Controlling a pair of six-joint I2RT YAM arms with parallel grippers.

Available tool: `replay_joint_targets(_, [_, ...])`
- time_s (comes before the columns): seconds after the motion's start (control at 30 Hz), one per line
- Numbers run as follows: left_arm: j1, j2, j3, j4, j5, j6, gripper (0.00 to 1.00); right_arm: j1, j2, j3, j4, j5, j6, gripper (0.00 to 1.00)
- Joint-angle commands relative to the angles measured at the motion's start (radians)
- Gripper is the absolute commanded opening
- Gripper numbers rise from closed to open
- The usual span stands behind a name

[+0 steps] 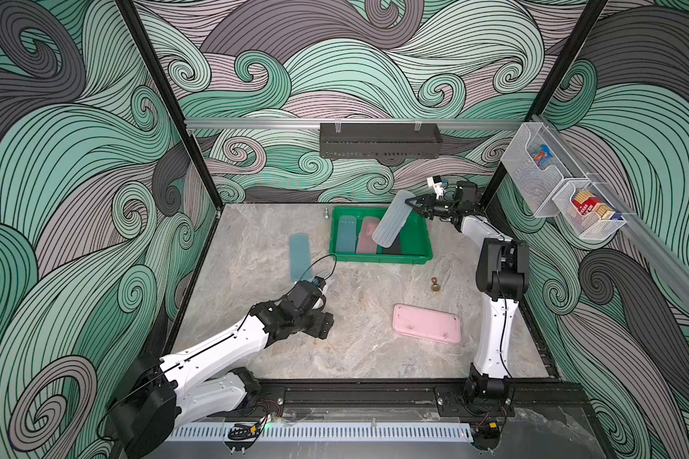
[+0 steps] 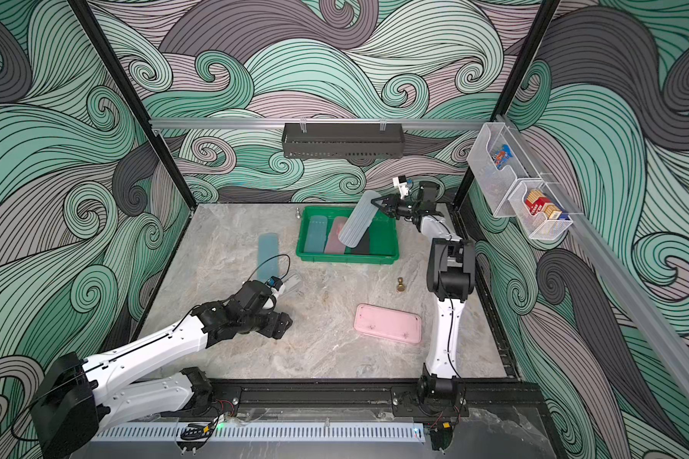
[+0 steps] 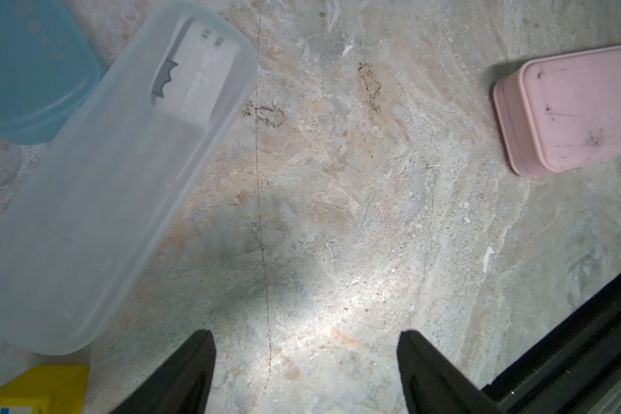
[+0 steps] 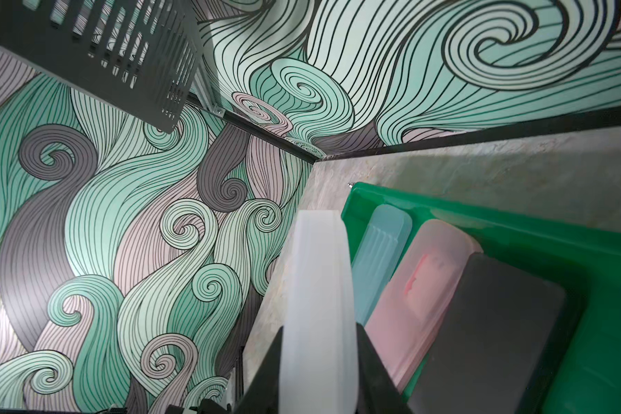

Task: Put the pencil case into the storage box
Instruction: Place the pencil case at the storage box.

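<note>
My right gripper point(image 1: 412, 204) point(image 2: 376, 202) point(image 4: 319, 324) is shut on one end of a frosted white pencil case point(image 1: 390, 220) point(image 2: 357, 226) point(image 4: 318, 272). It holds the case tilted above the right half of the green storage box point(image 1: 380, 260) point(image 2: 347, 259) point(image 4: 517, 229). A blue case point(image 1: 346, 234), a pink case point(image 1: 366, 237) and a black case point(image 1: 392, 249) lie abreast inside the box. My left gripper point(image 1: 322, 325) point(image 2: 280, 324) point(image 3: 307, 337) is open over bare table, beside a clear case point(image 3: 115, 186) point(image 2: 294, 281).
A blue case point(image 1: 300, 256) point(image 3: 26, 64) and a pink case point(image 1: 426, 322) point(image 3: 574, 107) lie on the table. A small brass piece point(image 1: 435, 285) stands right of centre and a metal one point(image 1: 326, 212) at the back. Dark slotted shelf point(image 1: 380, 141) and mesh bins point(image 1: 533, 175) hang on the walls.
</note>
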Motion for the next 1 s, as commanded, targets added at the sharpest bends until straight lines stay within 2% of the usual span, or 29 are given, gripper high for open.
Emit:
replay_joint_targets(0.0, [0.010, 0.011, 0.005, 0.012, 0.024, 0.019, 0.83, -0.025, 0.035, 0.105, -0.113, -0.042, -0.065, 0.00])
replay_joint_targets(0.23, [0.013, 0.055, 0.003, 0.029, 0.037, 0.031, 0.83, -0.045, 0.125, 0.223, -0.160, -0.051, -0.088, 0.00])
replay_joint_targets(0.53, [0.013, 0.050, -0.002, 0.043, 0.039, 0.038, 0.83, -0.073, 0.189, 0.405, -0.384, -0.042, -0.260, 0.00])
replay_joint_targets(0.67, [0.013, 0.070, 0.002, 0.050, 0.043, 0.040, 0.83, -0.084, 0.193, 0.420, -0.446, -0.034, -0.324, 0.00])
replay_joint_targets(0.87, [0.014, 0.080, 0.002, 0.056, 0.046, 0.044, 0.83, -0.085, 0.209, 0.488, -0.722, 0.111, -0.595, 0.00])
replay_joint_targets(0.97, [0.014, 0.083, 0.002, 0.060, 0.049, 0.046, 0.83, -0.086, 0.219, 0.478, -0.736, 0.143, -0.623, 0.00])
